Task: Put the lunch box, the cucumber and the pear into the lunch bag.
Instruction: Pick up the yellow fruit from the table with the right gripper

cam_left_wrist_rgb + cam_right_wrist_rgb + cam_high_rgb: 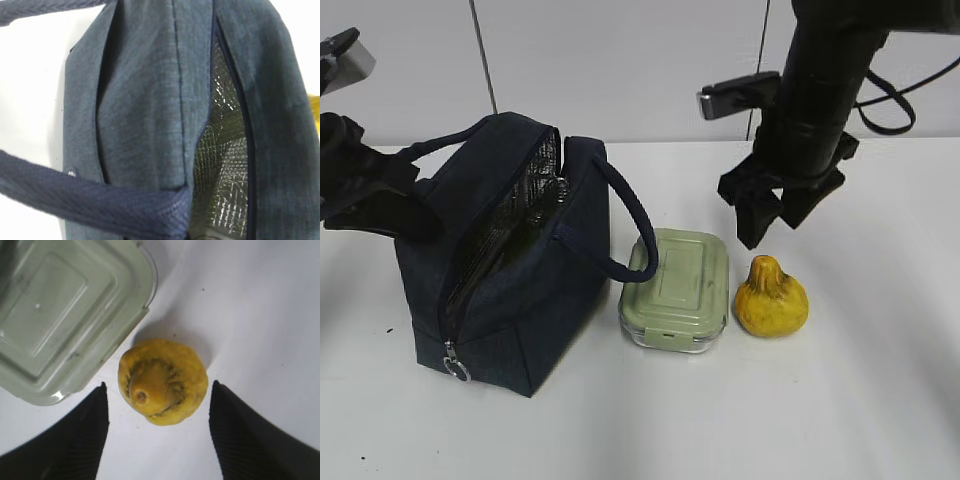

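lunch bag (510, 270) unzipped, foil lining visible, contents unclear; lunch box (677, 289) beside it, lid on; pear (771, 298) beyond; right gripper (157, 405) spread wide above pear; left gripper closed.

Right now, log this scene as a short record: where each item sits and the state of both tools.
lunch bag: upright on table, zipper open, foil lining showing
lunch box: on table right of bag, lid on
pear: upright on table, right of lunch box, apart from it
cucumber: not visible
right tool: open, above pear, fingers either side, not touching
left tool: beside bag's left side, closed
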